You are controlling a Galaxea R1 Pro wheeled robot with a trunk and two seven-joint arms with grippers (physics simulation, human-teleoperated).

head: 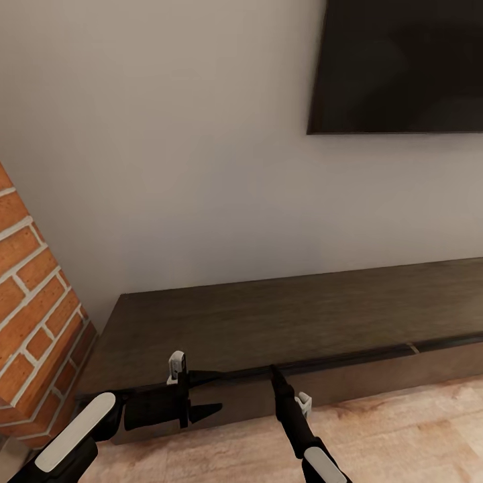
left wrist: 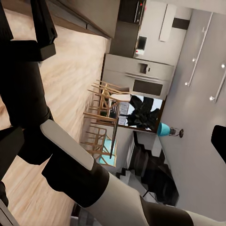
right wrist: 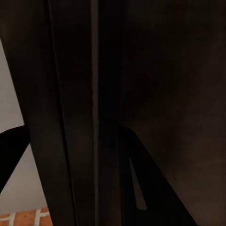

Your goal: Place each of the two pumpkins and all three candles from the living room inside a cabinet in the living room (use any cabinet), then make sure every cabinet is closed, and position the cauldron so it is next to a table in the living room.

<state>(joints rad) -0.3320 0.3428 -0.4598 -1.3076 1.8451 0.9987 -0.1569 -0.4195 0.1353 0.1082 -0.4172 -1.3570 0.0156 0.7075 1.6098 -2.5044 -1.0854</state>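
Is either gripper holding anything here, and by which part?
Nothing is visibly held. The right gripper has its fingertips at the cabinet front's top edge; the left gripper points sideways, empty.

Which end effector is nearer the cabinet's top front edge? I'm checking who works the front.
Right. The right end effector has its tip at the dark gap along the cabinet top's front edge. The left end effector points sideways, lower, in front of the cabinet's face.

Dark wood, pale wall, red brick

The cabinet [head: 288, 322] is dark brown with a faint wood grain; the wall [head: 168, 147] pale grey, the screen [head: 402, 64] black, the floor [head: 402, 429] light tan planks, and the brick pillar [head: 30, 322] red-orange with white mortar lines.
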